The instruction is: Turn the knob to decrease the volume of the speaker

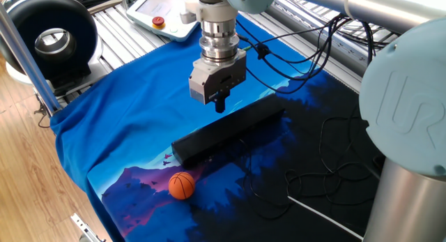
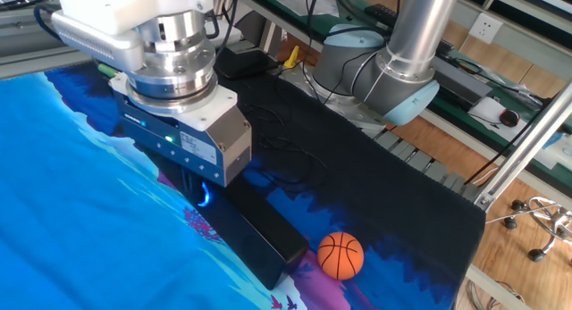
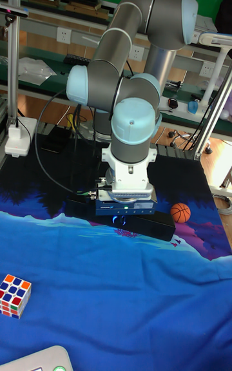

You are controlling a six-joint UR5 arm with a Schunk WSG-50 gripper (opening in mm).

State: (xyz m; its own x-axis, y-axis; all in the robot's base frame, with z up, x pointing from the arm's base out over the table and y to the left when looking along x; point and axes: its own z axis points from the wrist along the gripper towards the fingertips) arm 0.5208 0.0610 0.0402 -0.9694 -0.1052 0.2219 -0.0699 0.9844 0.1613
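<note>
A blue and black printed cloth point(image 1: 125, 123) covers the table, draped over its near edge in one fixed view; above it the grey and pale-blue UR5 arm point(image 3: 132, 81) bends down from its base at the back of the table, its wrist pointing straight at the cloth; at the table's far corner in one fixed view stands a large round black ring-shaped device point(image 1: 52, 40) with a silver centre, well apart from everything else; the speaker point(image 1: 230, 130), a long matte-black bar, lies flat across the middle of the cloth where the blue print meets the black, its thin black cable point(image 1: 306, 179) trailing in loops over the dark part; the gripper point(image 1: 220, 106) hangs directly over the speaker's top near its far half, the dark fingertips close together just above or at the bar, though whether they pinch a knob cannot be told since the gripper body hides them; a small blue light glows beneath the gripper in the other fixed view; a multicoloured puzzle cube point(image 3: 14, 295) sits on the blue cloth well away from the speaker; a small orange ball point(image 1: 182, 185) rests near one end of the bar, apart from it.
</note>
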